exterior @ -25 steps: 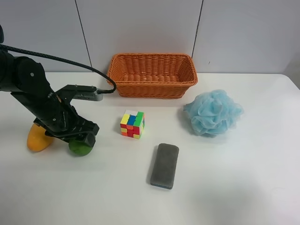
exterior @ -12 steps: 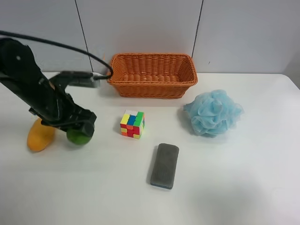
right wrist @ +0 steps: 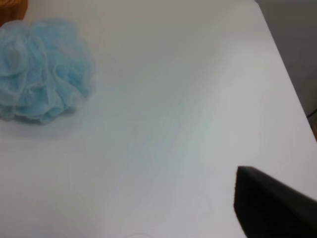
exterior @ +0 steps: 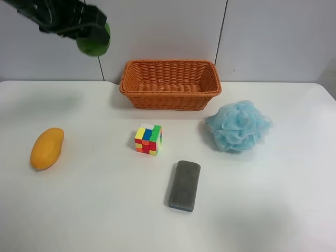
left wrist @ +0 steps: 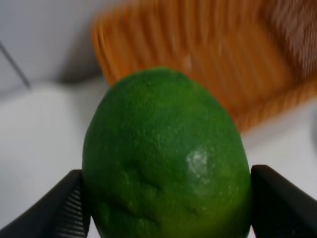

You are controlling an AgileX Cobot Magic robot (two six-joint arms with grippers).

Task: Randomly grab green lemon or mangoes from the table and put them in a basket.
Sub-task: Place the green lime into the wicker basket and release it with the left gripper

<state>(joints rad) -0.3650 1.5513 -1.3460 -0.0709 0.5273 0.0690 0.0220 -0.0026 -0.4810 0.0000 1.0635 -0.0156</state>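
Observation:
My left gripper (exterior: 90, 37) is shut on the green lemon (exterior: 93, 45) and holds it high in the air, left of the wicker basket (exterior: 170, 84). In the left wrist view the lemon (left wrist: 166, 156) fills the space between the two fingers (left wrist: 59, 208), with the blurred basket (left wrist: 198, 54) behind it. The yellow-orange mango (exterior: 46, 148) lies on the white table (exterior: 94, 210) at the left. Of the right gripper only a dark finger edge (right wrist: 272, 206) shows, over bare table.
A colourful puzzle cube (exterior: 148, 139) sits mid-table. A grey sponge block (exterior: 185, 185) lies in front of it. A blue bath pouf (exterior: 239, 126) sits at the right, also in the right wrist view (right wrist: 42, 69). The table edge (right wrist: 285, 64) runs beside it.
The left gripper has lifted the green lemon from the table beside the mango, up and toward the basket. The mango stays in place, now uncovered.

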